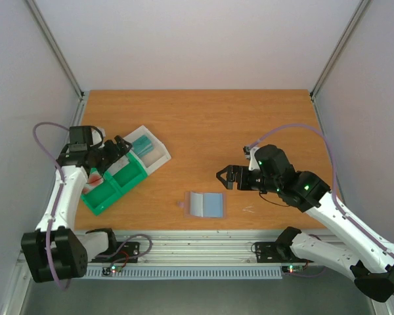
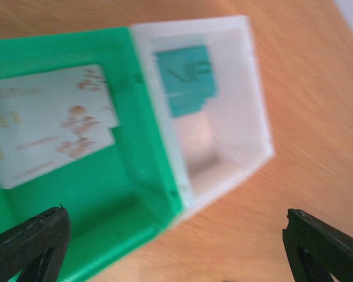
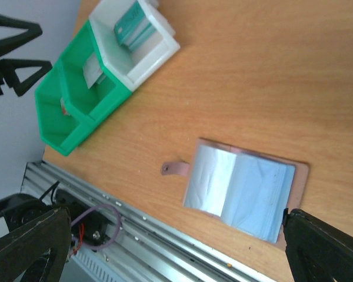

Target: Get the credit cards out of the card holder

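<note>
1. Card holder (image 1: 205,205) lies opened flat on the table (image 1: 249,125), at about 6 o'clock near the front edge. No gripper touches it.
2. In the right wrist view, one half of the holder is glare-white and the other is light blue, with a pinkish border and a small strap tab at its 9 o'clock. Cannot tell whether a card sits inside.
3. Left gripper (image 1: 123,147) is at 9 o'clock on the table, over the green tray (image 1: 105,197). Its fingers (image 2: 32,244) are spread wide and grasp nothing.
4. In the left wrist view, a pale printed card (image 2: 50,126) leans in the tray compartment below the gripper. It is tilted against the wall at 9 o'clock.
5. White box (image 1: 159,152) butts against the tray's 1 o'clock end, with a teal block (image 1: 143,146) inside it.
6. Right gripper (image 1: 223,177) is off the holder's 1 o'clock and points toward 9 o'clock. Its fingers are released, wide apart and empty, and the wrist camera shows the holder between them on the table below.
7. The two grippers are well apart, with bare table between them.
</note>
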You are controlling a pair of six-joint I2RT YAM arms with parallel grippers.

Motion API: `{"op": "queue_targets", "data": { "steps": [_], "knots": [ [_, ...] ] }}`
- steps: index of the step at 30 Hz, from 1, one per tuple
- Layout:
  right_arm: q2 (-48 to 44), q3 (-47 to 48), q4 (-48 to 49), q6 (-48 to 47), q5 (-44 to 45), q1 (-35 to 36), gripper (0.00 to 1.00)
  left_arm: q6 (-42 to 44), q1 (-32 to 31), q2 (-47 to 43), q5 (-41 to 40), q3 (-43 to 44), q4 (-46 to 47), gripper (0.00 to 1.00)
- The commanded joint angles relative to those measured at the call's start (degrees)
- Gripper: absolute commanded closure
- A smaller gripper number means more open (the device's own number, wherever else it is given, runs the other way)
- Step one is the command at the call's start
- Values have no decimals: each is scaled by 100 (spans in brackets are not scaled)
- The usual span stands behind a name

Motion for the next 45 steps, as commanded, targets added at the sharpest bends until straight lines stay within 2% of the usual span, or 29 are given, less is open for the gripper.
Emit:
{"op": "queue_targets", "data": {
  "steps": [1, 5, 9, 17, 21, 25, 30, 36, 45],
  "knots": [
    [136, 663, -529, -225, 729, 26, 1, 169, -71, -510, 1261, 194, -112, 1],
    [311, 992, -802, -101, 1018, 25, 2, 230, -461, -1042, 1444, 148, -254, 1],
    [524, 1145, -1020, 54, 1278, 19, 1, 234, -1204, -1582, 1517, -58, -186, 1],
    [587, 743, -1055, 464, 1658, 20, 2, -49, -2337, -2633, 1556, -714, 176, 1],
    [503, 655, -966, 366, 1581, 23, 1, -156, -3043, -2790, 1204, -1080, 441, 1],
    [323, 583, -887, 282, 1507, 28, 2, -191, -3689, -2516, 709, -1062, 566, 1],
    [48, 574, -906, 138, 1509, 27, 2, -206, -3827, -2666, 311, -939, 716, 1],
    [-299, 587, -638, 34, 1420, 28, 2, 70, -3832, -2807, 47, -391, 186, 1],
    [-212, 695, -613, -42, 1196, 25, 2, 344, -3827, -3456, -627, -57, -107, 1]
  ]
}}
